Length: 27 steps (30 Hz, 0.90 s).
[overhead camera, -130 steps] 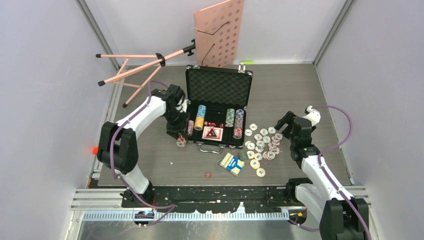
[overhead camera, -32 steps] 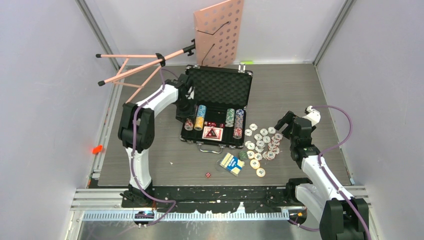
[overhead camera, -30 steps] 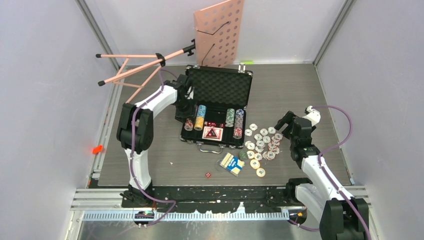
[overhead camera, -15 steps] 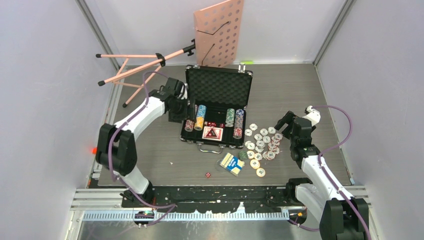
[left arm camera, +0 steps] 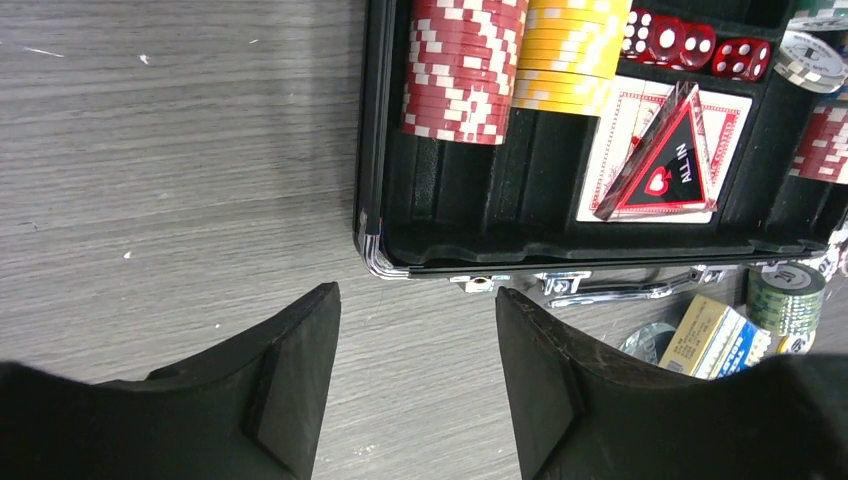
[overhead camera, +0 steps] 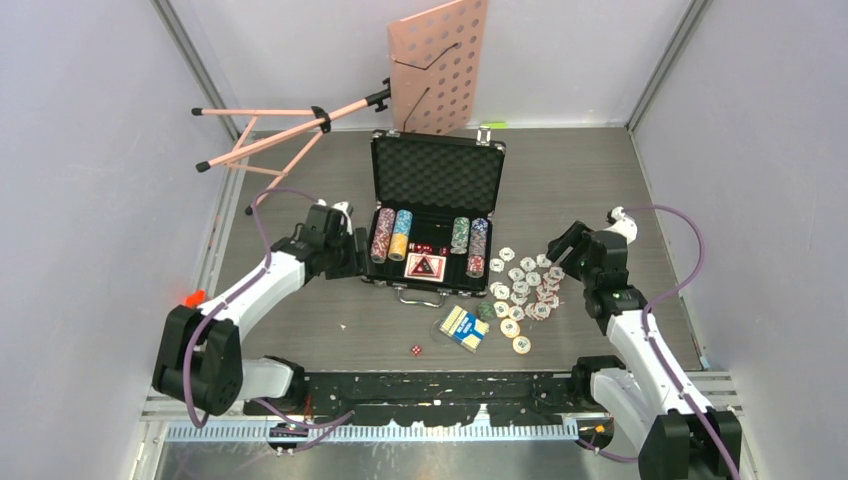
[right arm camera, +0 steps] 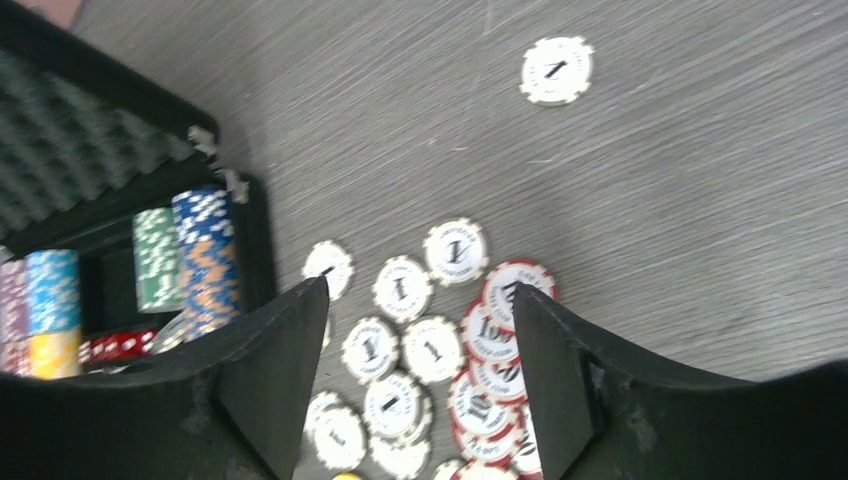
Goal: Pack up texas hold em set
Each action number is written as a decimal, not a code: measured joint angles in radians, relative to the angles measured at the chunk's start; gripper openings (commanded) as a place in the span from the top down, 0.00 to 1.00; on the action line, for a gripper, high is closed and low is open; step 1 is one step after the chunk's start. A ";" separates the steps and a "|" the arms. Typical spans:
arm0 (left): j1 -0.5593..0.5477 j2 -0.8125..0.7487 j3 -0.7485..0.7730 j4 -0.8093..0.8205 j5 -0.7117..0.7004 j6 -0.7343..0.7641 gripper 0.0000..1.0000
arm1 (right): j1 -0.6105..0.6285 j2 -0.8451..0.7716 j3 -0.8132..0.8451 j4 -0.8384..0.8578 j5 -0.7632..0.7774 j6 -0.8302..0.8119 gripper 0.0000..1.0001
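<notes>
The black case (overhead camera: 438,178) lies open mid-table with its foam lid up. Its tray holds a red chip stack (left arm camera: 460,65), a yellow stack (left arm camera: 570,55), red dice (left arm camera: 690,45) and a card deck under an "ALL IN" triangle (left arm camera: 665,160). My left gripper (overhead camera: 355,252) is open and empty over bare table by the case's front-left corner (left arm camera: 375,250). Loose white and red chips (overhead camera: 525,285) lie right of the case. My right gripper (overhead camera: 555,250) is open above them (right arm camera: 420,350), touching none. A blue-yellow card box (overhead camera: 463,327) and a red die (overhead camera: 415,350) lie in front.
A pink perforated music stand (overhead camera: 440,65) stands behind the case, and its tripod legs (overhead camera: 265,140) reach across the back left. One white chip (right arm camera: 556,70) lies apart from the pile. A green chip stack (left arm camera: 785,295) stands by the card box. Walls close in on both sides.
My left arm drew back from the case's left side toward the near left, its gripper now outside the case. The right gripper shifted slightly toward the chips and narrowed a little.
</notes>
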 measured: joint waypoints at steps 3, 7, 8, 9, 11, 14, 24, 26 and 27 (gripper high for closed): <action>0.008 -0.019 -0.043 0.052 0.006 -0.022 0.45 | 0.003 -0.025 0.042 -0.068 -0.077 0.019 0.32; 0.024 -0.005 -0.050 0.120 0.023 -0.046 0.50 | 0.013 -0.071 0.060 -0.154 -0.177 0.047 0.32; 0.030 0.000 -0.051 0.136 0.023 -0.048 0.50 | 0.013 -0.080 0.065 -0.183 -0.200 0.051 0.33; 0.036 0.007 -0.051 0.150 0.023 -0.050 0.51 | 0.014 -0.085 0.071 -0.207 -0.216 0.056 0.33; 0.047 0.024 -0.051 0.173 0.023 -0.055 0.51 | 0.016 -0.090 0.097 -0.276 -0.257 0.063 0.34; 0.055 0.056 -0.055 0.199 0.023 -0.063 0.52 | 0.031 -0.081 0.144 -0.348 -0.302 0.069 0.41; 0.065 0.142 -0.100 0.264 0.052 -0.072 0.66 | 0.417 0.056 0.233 -0.463 -0.206 0.071 0.39; 0.065 0.136 -0.107 0.277 0.052 -0.070 0.75 | 0.485 0.097 0.235 -0.466 -0.158 0.079 0.38; 0.065 0.130 -0.113 0.283 0.051 -0.072 0.81 | 0.508 0.112 0.236 -0.468 -0.136 0.082 0.37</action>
